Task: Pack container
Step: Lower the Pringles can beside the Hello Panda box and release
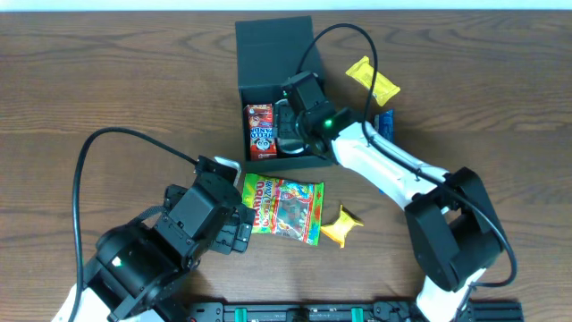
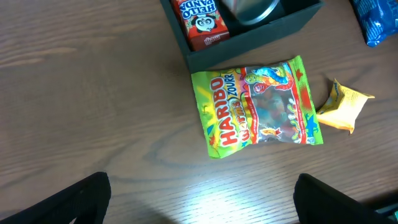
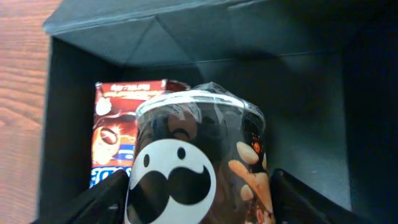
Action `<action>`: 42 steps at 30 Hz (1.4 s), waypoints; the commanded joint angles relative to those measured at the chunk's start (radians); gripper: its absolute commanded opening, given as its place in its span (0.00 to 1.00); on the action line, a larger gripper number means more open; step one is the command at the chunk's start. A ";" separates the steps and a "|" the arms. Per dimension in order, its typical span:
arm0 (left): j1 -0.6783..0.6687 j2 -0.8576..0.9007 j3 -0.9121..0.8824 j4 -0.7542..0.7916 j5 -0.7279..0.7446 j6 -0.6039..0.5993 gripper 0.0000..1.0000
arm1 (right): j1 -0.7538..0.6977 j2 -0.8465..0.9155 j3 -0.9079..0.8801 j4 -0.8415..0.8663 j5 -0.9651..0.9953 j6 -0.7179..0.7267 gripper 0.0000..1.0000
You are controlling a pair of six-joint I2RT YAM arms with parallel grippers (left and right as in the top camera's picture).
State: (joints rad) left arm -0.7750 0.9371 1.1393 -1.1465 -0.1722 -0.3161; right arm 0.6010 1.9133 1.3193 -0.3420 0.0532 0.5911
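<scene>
The container (image 1: 273, 40) is a dark box, open, with its flap lid standing at the far side. A red Hello Panda box (image 1: 260, 130) stands in its left part. My right gripper (image 1: 299, 116) reaches into the container and is opening around a dark Pringles can (image 3: 193, 168), its fingers on both sides of it, next to the red box (image 3: 115, 130). My left gripper (image 2: 202, 199) is open and empty above the table, just left of a green Haribo bag (image 2: 258, 109) that lies in front of the container (image 2: 249, 46).
A small yellow packet (image 1: 341, 225) lies right of the Haribo bag (image 1: 284, 207). Another yellow packet (image 1: 373, 79) and a blue packet (image 1: 384, 122) lie right of the container. The right arm stretches across the table's right side.
</scene>
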 commanded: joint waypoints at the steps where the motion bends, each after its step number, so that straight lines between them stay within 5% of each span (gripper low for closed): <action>1: 0.002 0.002 -0.001 -0.001 -0.018 0.010 0.95 | 0.017 0.003 0.008 0.002 0.022 0.022 0.80; 11: 0.002 0.002 -0.001 -0.001 -0.018 0.010 0.95 | 0.019 0.000 0.008 0.003 0.072 -0.010 0.82; 14: 0.002 0.002 -0.001 -0.001 -0.018 0.010 0.95 | 0.019 -0.020 0.008 -0.007 0.071 -0.036 0.67; 16: 0.002 0.002 -0.001 -0.001 -0.018 0.010 0.95 | 0.019 -0.043 0.008 -0.024 0.071 -0.072 0.43; 21: 0.002 0.002 -0.001 -0.001 -0.018 0.010 0.95 | 0.018 -0.101 0.008 -0.110 0.134 -0.199 0.03; 29: 0.002 0.002 -0.001 -0.001 -0.018 0.010 0.95 | 0.002 -0.082 0.008 -0.284 0.280 -0.216 0.01; 42: 0.002 0.002 -0.001 -0.001 -0.018 0.010 0.95 | 0.009 0.071 0.008 -0.171 0.271 -0.222 0.01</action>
State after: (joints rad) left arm -0.7750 0.9371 1.1393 -1.1465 -0.1722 -0.3161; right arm 0.6109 1.9522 1.3197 -0.5266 0.3115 0.3779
